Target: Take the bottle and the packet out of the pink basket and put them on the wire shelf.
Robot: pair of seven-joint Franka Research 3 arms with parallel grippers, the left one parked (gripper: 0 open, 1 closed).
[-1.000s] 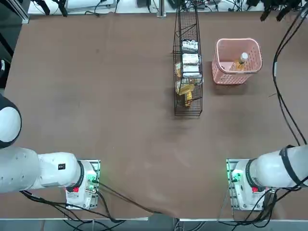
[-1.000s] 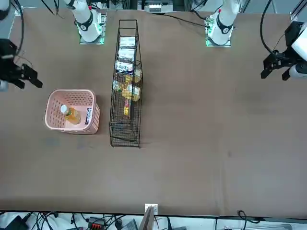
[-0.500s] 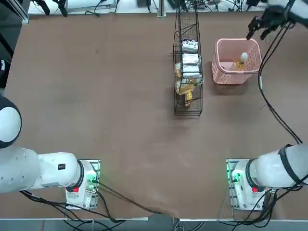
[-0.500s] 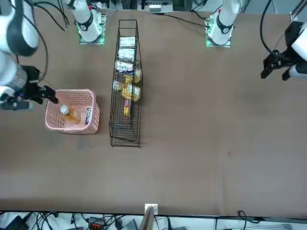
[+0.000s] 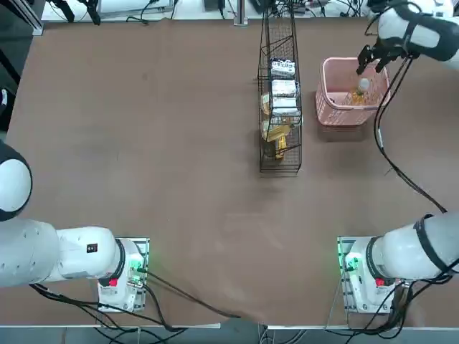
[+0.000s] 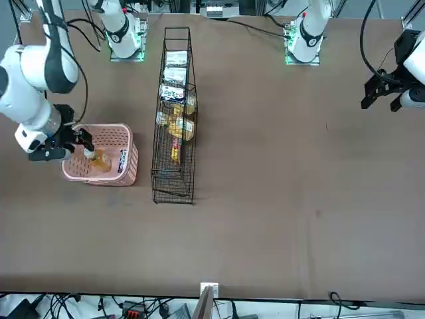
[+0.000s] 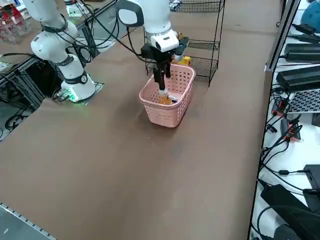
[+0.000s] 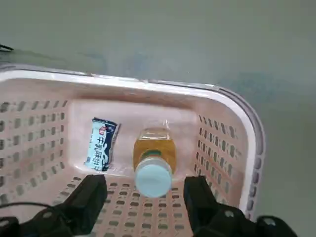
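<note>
The pink basket (image 5: 336, 117) (image 6: 98, 175) (image 7: 162, 116) (image 8: 243, 114) stands to the right of the wire shelf (image 5: 280, 164) (image 6: 173, 188) (image 7: 202, 62). The bottle (image 5: 356, 94) (image 6: 99, 159) (image 7: 163, 98) (image 8: 153, 154), with a white cap and amber contents, leans inside it. Beside it on the basket floor lies the packet (image 8: 100, 150) (image 6: 123, 161). My right gripper (image 5: 374, 56) (image 6: 78, 136) (image 7: 162, 80) (image 8: 144, 187) hangs just over the basket's rim, open, its fingers either side of the bottle's cap without touching it.
The wire shelf holds several whitish packets (image 5: 284, 89) and yellow items (image 5: 276, 132) along its middle; its near end is bare. The same wire shelf (image 7: 200, 6) stands behind the basket in the right side view. Cables trail along the table's far edge.
My right arm has come down over the bottle. The basket and its contents have not moved.
</note>
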